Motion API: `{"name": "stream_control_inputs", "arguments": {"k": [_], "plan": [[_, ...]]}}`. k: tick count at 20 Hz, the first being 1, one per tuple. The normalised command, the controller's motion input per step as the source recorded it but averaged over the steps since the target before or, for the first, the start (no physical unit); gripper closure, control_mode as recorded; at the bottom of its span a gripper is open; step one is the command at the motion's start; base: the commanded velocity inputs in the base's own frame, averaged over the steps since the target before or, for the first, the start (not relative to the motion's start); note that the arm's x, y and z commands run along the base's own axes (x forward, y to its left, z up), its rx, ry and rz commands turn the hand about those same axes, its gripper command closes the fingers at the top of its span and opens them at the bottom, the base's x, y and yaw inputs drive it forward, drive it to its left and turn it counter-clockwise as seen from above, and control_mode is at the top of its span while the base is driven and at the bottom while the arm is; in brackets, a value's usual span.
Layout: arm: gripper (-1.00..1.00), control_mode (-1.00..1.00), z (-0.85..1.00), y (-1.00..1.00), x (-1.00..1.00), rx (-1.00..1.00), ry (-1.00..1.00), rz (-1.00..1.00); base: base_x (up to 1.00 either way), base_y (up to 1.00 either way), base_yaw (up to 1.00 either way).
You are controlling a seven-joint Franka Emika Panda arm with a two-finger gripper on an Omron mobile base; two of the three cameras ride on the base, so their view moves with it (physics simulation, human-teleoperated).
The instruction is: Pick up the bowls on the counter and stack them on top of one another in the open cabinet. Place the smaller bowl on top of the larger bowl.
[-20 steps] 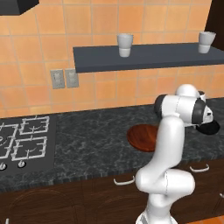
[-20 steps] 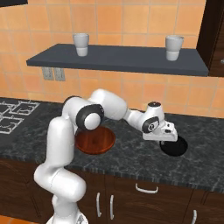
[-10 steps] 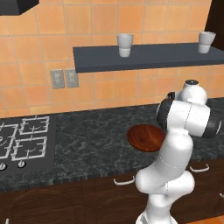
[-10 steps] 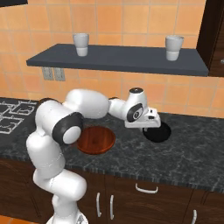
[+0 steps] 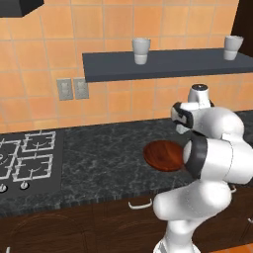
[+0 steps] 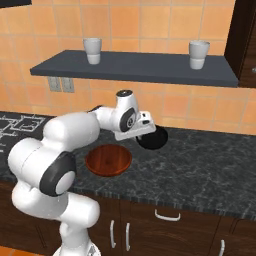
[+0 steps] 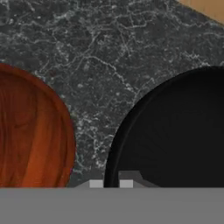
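The small black bowl (image 6: 154, 139) hangs just above the speckled counter (image 6: 210, 170), with my gripper (image 6: 148, 133) shut on its near rim. In the hand view the black bowl (image 7: 175, 131) takes up the right side and its rim runs between my fingertips (image 7: 126, 183). The wide reddish-brown bowl (image 6: 108, 160) rests on the counter just to the left of and below the black one, and its edge shows at the left of the hand view (image 7: 30, 131). From the left base view the reddish-brown bowl (image 5: 163, 155) lies partly behind my arm. The grey shelf (image 6: 135, 67) runs above.
Two white cups (image 6: 92, 50) (image 6: 198, 54) stand on the shelf, one towards each end. A gas hob (image 5: 24, 158) lies on the counter at the far left. Dark wooden doors (image 6: 245, 40) rise at the shelf's right end. Drawer handles line the front below the counter.
My arm has swung left with the black bowl in its grip, from the counter's right part to beside the reddish-brown bowl. The reddish-brown bowl has stayed put.
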Motion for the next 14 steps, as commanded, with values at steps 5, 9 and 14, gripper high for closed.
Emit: {"name": "stream_control_inputs", "arguments": {"k": [5, 9, 14], "plan": [[1.0, -1.0, -0.05, 1.0, -0.11, 0.0, 0.07, 0.33, 0.0, 0.0, 0.0], [1.0, -1.0, -0.21, 1.0, -0.18, 0.0, 0.09, 0.33, 0.0, 0.0, 0.0], [1.0, -1.0, -0.27, 0.93, -0.65, -0.08, 0.02, 0.32, 0.0, 0.0, 0.0]]}}
